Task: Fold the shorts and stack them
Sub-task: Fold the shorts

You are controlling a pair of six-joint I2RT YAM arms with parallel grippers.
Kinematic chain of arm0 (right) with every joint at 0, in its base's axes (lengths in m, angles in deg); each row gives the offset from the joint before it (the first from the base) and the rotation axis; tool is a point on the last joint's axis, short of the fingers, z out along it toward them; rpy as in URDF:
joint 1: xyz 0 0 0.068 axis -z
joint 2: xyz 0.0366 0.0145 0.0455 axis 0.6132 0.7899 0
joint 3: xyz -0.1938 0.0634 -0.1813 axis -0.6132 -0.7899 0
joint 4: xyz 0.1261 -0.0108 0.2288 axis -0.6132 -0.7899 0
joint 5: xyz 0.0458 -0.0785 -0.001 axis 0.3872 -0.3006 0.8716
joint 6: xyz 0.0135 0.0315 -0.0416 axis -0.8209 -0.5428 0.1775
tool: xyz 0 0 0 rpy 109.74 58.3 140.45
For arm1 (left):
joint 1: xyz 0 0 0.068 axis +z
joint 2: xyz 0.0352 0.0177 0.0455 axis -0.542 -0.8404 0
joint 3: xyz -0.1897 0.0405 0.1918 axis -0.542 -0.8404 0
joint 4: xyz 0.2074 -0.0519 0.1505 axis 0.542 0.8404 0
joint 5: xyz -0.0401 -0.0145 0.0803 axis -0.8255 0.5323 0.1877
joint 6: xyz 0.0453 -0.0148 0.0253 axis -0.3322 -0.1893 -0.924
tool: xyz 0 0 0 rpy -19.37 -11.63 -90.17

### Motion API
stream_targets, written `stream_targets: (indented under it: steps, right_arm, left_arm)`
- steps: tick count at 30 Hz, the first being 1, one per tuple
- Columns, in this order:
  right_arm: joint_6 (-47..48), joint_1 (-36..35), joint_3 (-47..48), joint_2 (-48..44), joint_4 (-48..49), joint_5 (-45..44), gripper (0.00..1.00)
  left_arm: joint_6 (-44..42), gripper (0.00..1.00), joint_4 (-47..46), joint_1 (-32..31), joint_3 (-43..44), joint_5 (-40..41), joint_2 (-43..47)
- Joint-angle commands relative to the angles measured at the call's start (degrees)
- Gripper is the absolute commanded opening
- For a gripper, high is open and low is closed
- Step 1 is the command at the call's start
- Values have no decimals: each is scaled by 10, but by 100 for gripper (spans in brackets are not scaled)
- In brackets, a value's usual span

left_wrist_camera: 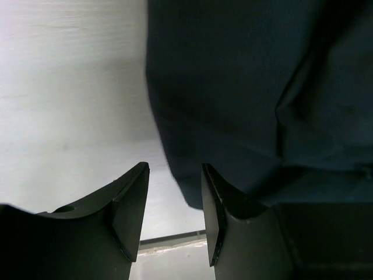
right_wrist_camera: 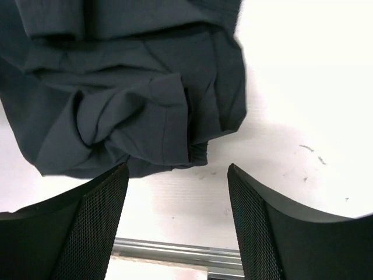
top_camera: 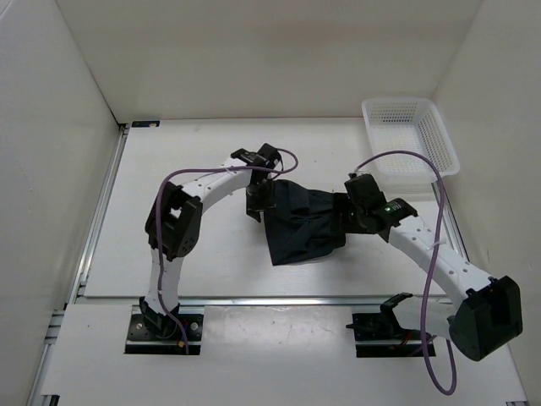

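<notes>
Shorts (top_camera: 300, 224) lay bunched at center of the top view. My L gripper (left_wrist_camera: 175, 169) sat at their left edge, fingers parted, nothing btwn them. My R gripper (right_wrist_camera: 176, 167) sat at their right edge, spread wide, empty too. White basket (top_camera: 410, 135) was upper right, well apart from shorts.

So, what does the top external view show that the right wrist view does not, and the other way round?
Only the top external view shows both arms, the left gripper at the left edge of the shorts, and the white mesh basket at the far right corner. Only the right wrist view shows the crumpled folds of the fabric up close and faint marks on the table. Both show the dark shorts lying on the white table, with the right gripper open beside them, holding nothing.
</notes>
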Motion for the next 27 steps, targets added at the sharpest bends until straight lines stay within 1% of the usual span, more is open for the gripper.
stream_targets:
  steps: [1,2,4,5,8,11,13,14,15,17,18,19,20,21,22,27]
  right_arm:
    - [-22,-2,58,2,-3,-42,74]
    - [-22,-2,69,12,4,-33,74]
    - [-22,-2,94,60,4,-24,74]
    - [-22,-2,120,81,4,-24,77]
    - [-29,-8,165,183,4,-24,77]
    - [-36,-8,180,223,14,-16,74]
    - [-36,-13,174,239,35,15,64]
    - [-36,-13,163,245,41,27,58]
    - [-36,-13,155,245,48,38,40]
    - [-43,-19,134,223,56,53,20]
    - [-43,-24,112,214,56,53,13]
    - [-50,-24,100,201,56,53,2]
    - [-56,-24,87,171,56,53,0]
    - [-56,-30,58,152,56,48,0]
    - [-56,-30,44,113,56,42,0]
    - [-45,-41,-24,14,19,36,0]
  left_arm:
    - [0,52,-9,-19,40,-28,-7]
    - [0,52,-9,-19,46,-28,-12]
    - [6,52,-9,-19,54,-28,-31]
    - [6,52,-9,-19,54,-34,-38]
    - [12,52,-15,-19,78,-34,-56]
    - [18,52,-15,-7,94,-42,-73]
    - [18,52,-27,-1,101,-58,-81]
    - [12,52,-33,4,101,-83,-89]
    - [12,52,-40,4,107,-89,-89]
    - [7,52,-40,4,127,-95,-113]
    - [7,52,-40,4,134,-101,-120]
    - [1,52,-40,4,140,-101,-127]
    - [1,52,-40,9,145,-107,-141]
    - [1,52,-40,9,153,-107,-148]
    - [1,51,-40,16,153,-113,-162]
    - [-10,47,-40,36,159,-126,-190]
